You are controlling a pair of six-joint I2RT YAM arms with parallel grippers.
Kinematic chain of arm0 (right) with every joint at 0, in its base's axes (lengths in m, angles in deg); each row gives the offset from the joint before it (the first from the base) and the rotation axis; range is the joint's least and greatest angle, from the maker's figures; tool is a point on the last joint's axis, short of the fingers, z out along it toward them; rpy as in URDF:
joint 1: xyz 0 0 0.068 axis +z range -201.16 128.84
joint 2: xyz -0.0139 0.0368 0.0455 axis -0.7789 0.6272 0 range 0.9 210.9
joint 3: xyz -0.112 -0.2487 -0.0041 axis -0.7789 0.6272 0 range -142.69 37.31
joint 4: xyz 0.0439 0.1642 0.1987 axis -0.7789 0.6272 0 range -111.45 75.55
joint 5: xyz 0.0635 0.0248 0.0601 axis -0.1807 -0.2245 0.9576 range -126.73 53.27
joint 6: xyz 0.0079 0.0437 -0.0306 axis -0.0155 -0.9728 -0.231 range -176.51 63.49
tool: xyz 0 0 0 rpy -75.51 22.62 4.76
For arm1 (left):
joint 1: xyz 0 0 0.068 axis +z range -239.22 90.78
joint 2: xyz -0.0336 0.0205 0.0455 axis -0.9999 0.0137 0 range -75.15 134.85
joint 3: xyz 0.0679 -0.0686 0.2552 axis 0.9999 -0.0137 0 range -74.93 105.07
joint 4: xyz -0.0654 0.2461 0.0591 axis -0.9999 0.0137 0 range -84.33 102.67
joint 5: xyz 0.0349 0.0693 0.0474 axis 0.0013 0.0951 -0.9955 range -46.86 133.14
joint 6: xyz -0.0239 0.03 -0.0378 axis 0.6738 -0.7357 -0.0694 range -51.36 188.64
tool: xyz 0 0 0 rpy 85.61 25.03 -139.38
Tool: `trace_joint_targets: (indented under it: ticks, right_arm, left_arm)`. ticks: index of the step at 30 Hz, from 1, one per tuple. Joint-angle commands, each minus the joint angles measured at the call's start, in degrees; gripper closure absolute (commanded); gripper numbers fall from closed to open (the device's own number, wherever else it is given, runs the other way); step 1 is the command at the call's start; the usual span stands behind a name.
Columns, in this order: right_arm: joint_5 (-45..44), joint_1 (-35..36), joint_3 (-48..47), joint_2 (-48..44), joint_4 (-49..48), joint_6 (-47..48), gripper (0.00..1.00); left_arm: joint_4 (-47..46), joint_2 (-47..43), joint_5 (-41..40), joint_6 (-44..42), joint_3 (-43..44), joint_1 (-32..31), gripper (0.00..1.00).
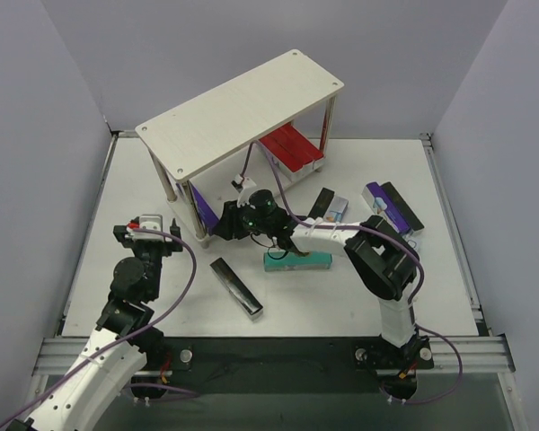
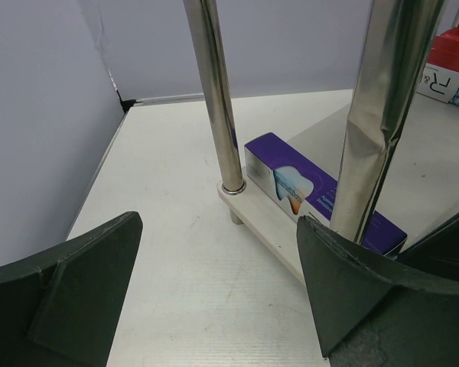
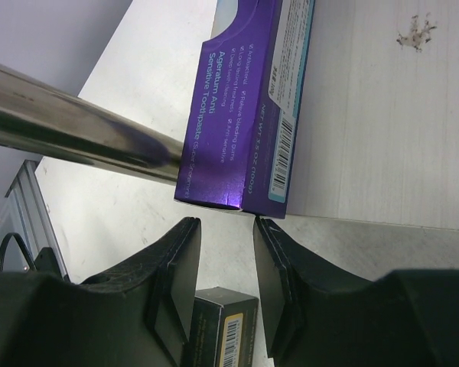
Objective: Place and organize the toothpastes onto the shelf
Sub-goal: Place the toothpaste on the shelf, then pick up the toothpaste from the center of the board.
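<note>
Printed on the purple carton (image 3: 245, 115), toward twelve o'clock in the right wrist view: "Ageratum Anti Sensitive Toothpaste" and "NET WT 3.5 OZ (100g)", beside a barcode (image 3: 281, 160). On the red carton (image 2: 446, 86), at two o'clock in the left wrist view: "R &".

- A white table (image 1: 341, 301), lightly scuffed, forms the floor of the enclosure.
- 3 plain pale grey panels close it in: a back wall (image 1: 251, 45), a left wall (image 1: 36, 162) and a right wall (image 1: 512, 153).
- A silver metal rail (image 1: 481, 346) runs along each side of the table.
- The light is even, with soft shadows.
</note>
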Motion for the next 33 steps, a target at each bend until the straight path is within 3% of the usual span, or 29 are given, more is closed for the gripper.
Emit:
trace_joint_targets:
  ticks: [1,8,16,23,30,33]
  right_arm:
    - [0.6,-0.1,-3.0,0.7,-1.3,1.0,0.65]
    - [0.9,-0.2,-2.6,-0.2,-0.8,1.2,0.65]
    - [1.0,-1.8,1.0,-10.3,6.1,1.3,0.50]
    - [-2.9,-6.0,6.2,-25.9,24.8,5.8,0.34]
    - [-11.8,-16.6,10.3,-40.1,43.6,10.0,0.22]
    - [-14.8,-24.9,11.1,-44.8,49.0,10.4,0.20]
  left_arm:
    - [-2.6,0.1,0.0,-0.5,0.1,0.4,0.06]
    - [-2.5,-0.1,-0.2,-0.6,0.2,0.4,0.06]
    - [-2.2,-1.5,0.6,-0.1,0.4,0.3,0.06]
    - [-0.7,-5.2,-0.2,0.0,1.1,0.3,0.06]
    - [0.6,-7.6,0.5,0.4,1.6,0.4,0.06]
    - [0.7,-7.8,0.8,0.6,1.8,0.4,0.06]
